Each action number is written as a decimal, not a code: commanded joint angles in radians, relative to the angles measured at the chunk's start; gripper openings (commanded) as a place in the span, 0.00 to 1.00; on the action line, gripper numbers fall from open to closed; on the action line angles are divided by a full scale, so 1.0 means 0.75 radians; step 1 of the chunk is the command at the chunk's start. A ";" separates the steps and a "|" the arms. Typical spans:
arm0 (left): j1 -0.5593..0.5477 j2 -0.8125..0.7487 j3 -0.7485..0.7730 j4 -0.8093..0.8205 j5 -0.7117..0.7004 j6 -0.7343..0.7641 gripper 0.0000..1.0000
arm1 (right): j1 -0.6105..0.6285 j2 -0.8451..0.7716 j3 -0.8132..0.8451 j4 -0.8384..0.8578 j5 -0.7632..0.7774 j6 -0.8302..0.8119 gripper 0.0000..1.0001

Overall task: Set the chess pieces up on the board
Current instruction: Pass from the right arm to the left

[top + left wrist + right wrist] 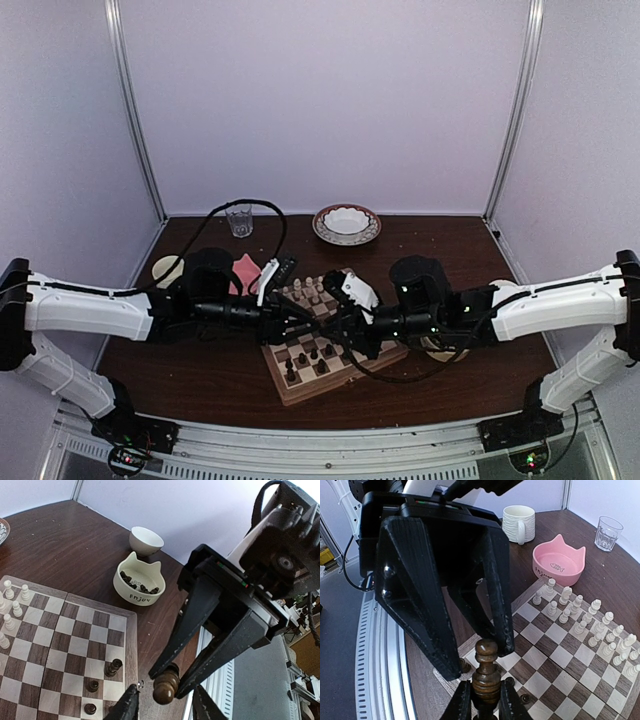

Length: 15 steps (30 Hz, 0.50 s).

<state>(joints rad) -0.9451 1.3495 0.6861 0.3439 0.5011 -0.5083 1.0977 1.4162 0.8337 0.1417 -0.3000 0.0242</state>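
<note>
Left wrist view is showing the left gripper [166, 696] with its two fingers standing apart, one on each side of a dark chess piece [166, 687] (the one with the round knob on top), and they are not squeezing it. The right gripper [484, 689] is pinching that same piece tight, low down on its bottom part, and is holding it tipped well over. The piece is hanging in the air right by an edge of the board [131, 645]. Some other dark chess pieces [113, 667] are standing on squares close to that edge. White pieces [580, 615] are standing in two rows on the far side of the board. A cream bowl with cat ears [135, 599] is sitting on the brown table [65, 545] just past the board, and more dark pieces [141, 586] are lying inside it. A small white bowl [146, 540] is sitting just behind the cream one. On the other side of the board, a pink bowl with cat ears [558, 562], a white mug [518, 524] and a glass [608, 532] are standing on the table. In the top view, the left arm [90, 305] and the right arm [560, 300] are reaching in from the sides and meeting over the board.
</note>
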 commanded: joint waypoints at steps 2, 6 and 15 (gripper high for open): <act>0.001 0.036 0.057 0.059 0.047 -0.002 0.37 | 0.015 0.020 0.055 -0.013 -0.032 -0.015 0.09; 0.000 0.036 0.059 0.056 0.050 -0.001 0.33 | 0.016 0.022 0.056 -0.017 -0.028 -0.014 0.09; 0.001 0.040 0.069 0.034 0.054 0.011 0.13 | 0.018 0.018 0.055 -0.021 -0.013 -0.014 0.12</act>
<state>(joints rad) -0.9451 1.3701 0.7116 0.3405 0.5243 -0.5102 1.1038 1.4281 0.8474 0.1226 -0.3138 0.0242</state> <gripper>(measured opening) 0.165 0.172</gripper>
